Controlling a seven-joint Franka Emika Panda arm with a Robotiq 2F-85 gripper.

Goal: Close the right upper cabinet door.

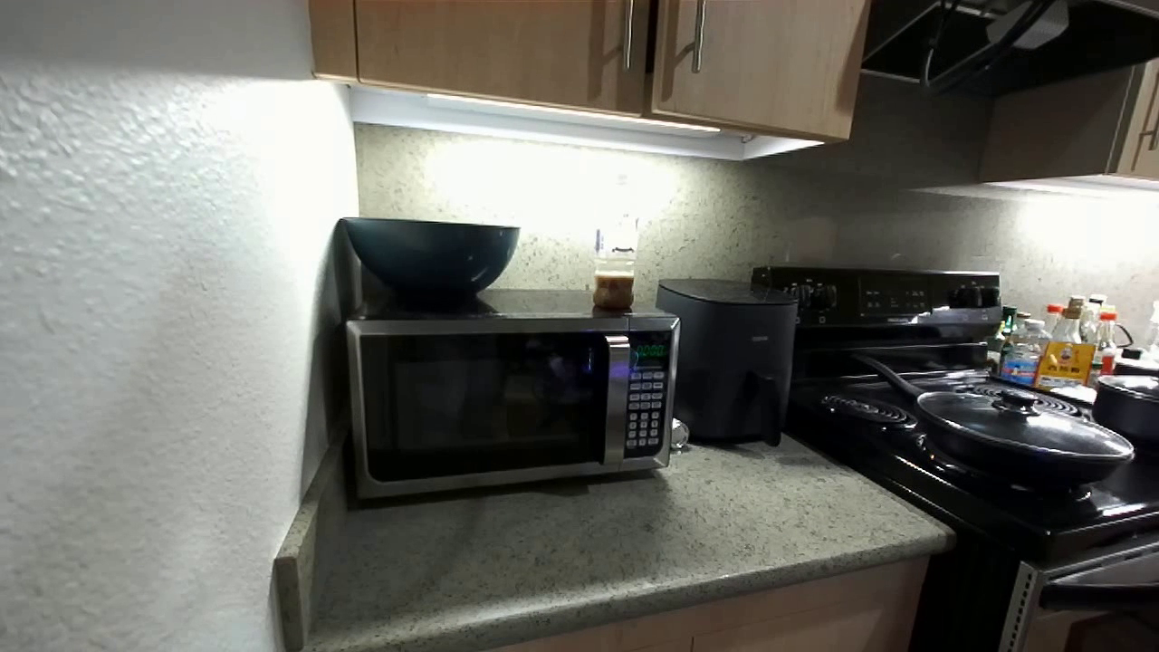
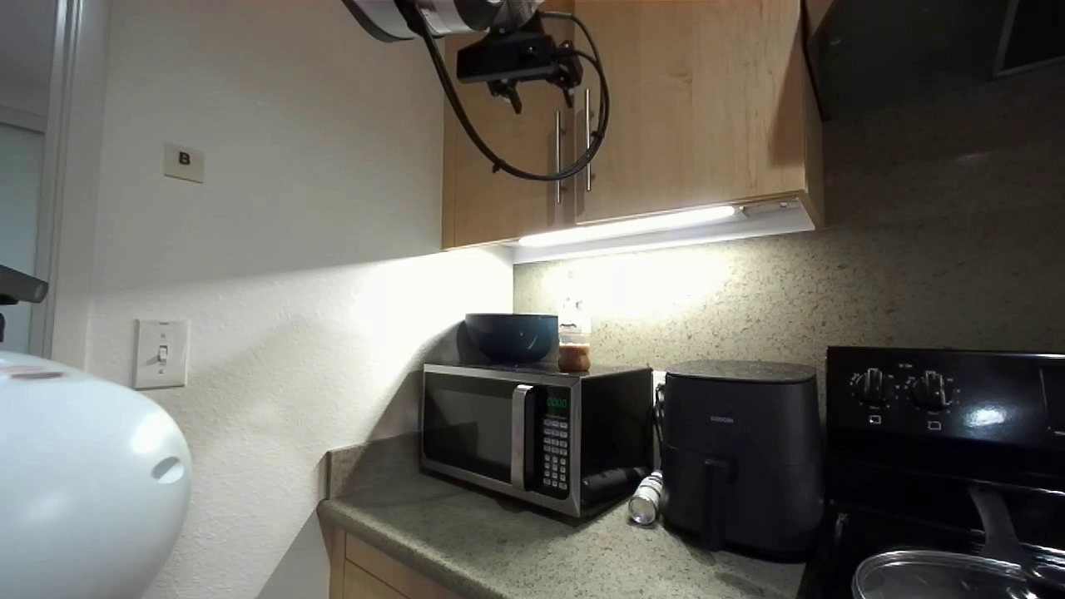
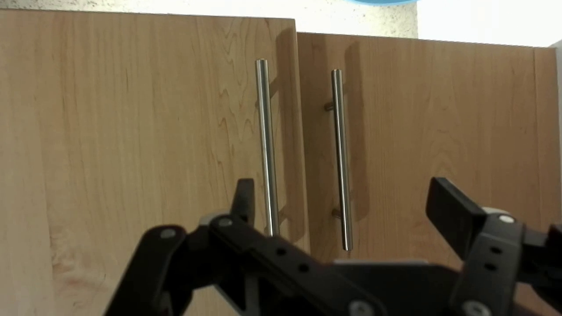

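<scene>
The right upper cabinet door is light-brown wood with a vertical silver bar handle along its left edge. It shows in both exterior views (image 1: 770,68) (image 2: 691,108) and, upside down, on the left of the wrist view (image 3: 131,131). Its handle edge stands out in front of the matching left door (image 1: 489,50) (image 3: 439,118), so it is slightly ajar. My gripper (image 2: 542,101) is open and empty before the doors near the handles. In the wrist view the gripper (image 3: 344,193) has one finger over each door. I cannot tell whether a finger touches the wood.
Below the cabinet stand a microwave (image 1: 489,398) with a dark bowl (image 1: 430,258) and a bottle (image 1: 615,288) on top, and a black air fryer (image 1: 729,362). A side wall (image 2: 266,208) is at the left, a dark range hood (image 1: 905,54) at the right. A cable (image 2: 466,121) loops below my gripper.
</scene>
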